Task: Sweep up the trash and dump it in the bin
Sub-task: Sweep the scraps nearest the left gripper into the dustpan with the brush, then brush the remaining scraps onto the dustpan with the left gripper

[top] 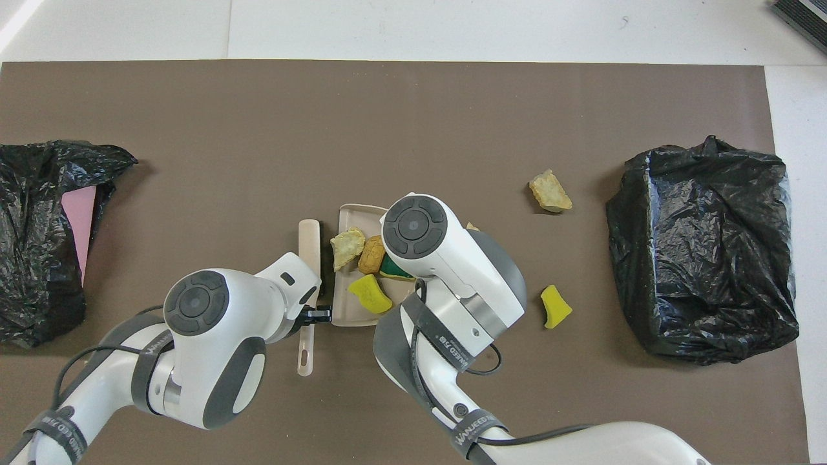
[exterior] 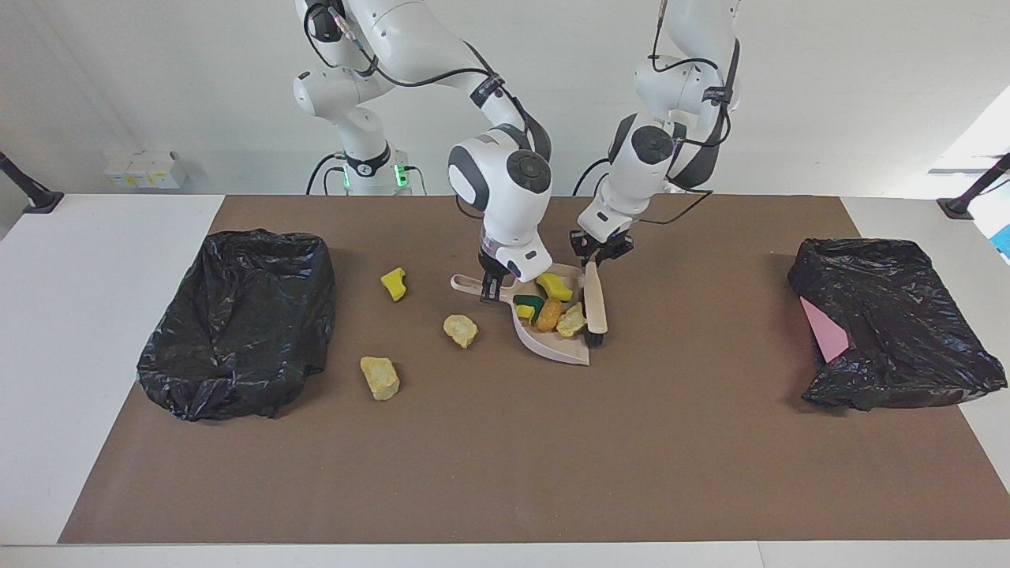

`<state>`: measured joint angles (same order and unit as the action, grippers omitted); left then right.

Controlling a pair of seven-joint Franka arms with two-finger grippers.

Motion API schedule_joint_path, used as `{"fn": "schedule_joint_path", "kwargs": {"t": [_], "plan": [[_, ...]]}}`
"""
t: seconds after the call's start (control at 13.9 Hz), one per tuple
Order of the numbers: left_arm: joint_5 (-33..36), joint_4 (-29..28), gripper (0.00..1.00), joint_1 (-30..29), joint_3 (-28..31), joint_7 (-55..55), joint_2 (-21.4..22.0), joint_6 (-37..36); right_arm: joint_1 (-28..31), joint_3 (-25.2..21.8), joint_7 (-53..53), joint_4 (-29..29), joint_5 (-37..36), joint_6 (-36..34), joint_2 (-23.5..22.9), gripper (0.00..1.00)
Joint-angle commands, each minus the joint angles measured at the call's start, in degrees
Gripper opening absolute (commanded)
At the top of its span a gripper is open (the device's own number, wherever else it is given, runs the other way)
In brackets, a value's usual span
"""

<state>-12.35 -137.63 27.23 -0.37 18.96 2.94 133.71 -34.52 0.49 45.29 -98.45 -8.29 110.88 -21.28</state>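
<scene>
A beige dustpan [exterior: 565,352] lies mid-mat, my right gripper [exterior: 490,289] shut on its handle. In the pan are several pieces of trash: a yellow sponge chunk [exterior: 555,285], a green-and-yellow sponge [exterior: 527,306], a tan-brown oval [exterior: 548,314] and a pale lump [exterior: 571,319]. My left gripper [exterior: 598,254] is shut on the brush [exterior: 595,304], whose black bristles rest at the pan's open side. Loose trash on the mat: a yellow chunk [exterior: 393,284] and two pale lumps [exterior: 460,330] [exterior: 379,377]. In the overhead view the brush [top: 310,240] stands beside the dustpan [top: 354,212].
A bin lined with a black bag [exterior: 237,323] stands toward the right arm's end of the table. A second black-bagged bin [exterior: 892,323], with a pink sheet showing, stands toward the left arm's end. Both sit on the brown mat [exterior: 505,457].
</scene>
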Motion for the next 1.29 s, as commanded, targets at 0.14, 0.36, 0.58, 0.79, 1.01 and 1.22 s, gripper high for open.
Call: {"fn": "schedule_joint_path", "kwargs": {"t": [0.14,0.36,0.58,0.79,1.01,1.22], "plan": [[1.10,1.14,0.00,-5.25,-0.07,-0.77,-0.49,-1.69,1.29,0.39,1.73,-1.48,-0.94,1.44,2.55,0.00],[1.19,1.14,0.00,-5.34,0.02,-0.60,0.13,-3.54,4.01,0.39,4.26,-1.48,-0.15,1.36,4.75,0.00],[1.27,1.14,0.00,-4.38,-0.33,-0.59,0.31,-3.54,4.64,0.39,6.82,-1.66,-0.06,1.27,5.20,0.00],[1.27,1.22,0.00,-3.85,-0.51,-1.12,0.22,-2.84,4.64,0.39,9.26,-2.36,0.03,2.23,5.37,0.00],[1.27,1.22,0.00,-3.94,-0.51,-2.08,0.22,-2.92,4.46,0.39,11.92,-3.68,0.03,2.41,5.37,0.00],[1.19,1.22,0.00,-3.76,-0.68,-5.16,0.22,-2.93,3.93,0.30,11.83,-5.43,-0.06,3.29,5.28,0.00]]}}
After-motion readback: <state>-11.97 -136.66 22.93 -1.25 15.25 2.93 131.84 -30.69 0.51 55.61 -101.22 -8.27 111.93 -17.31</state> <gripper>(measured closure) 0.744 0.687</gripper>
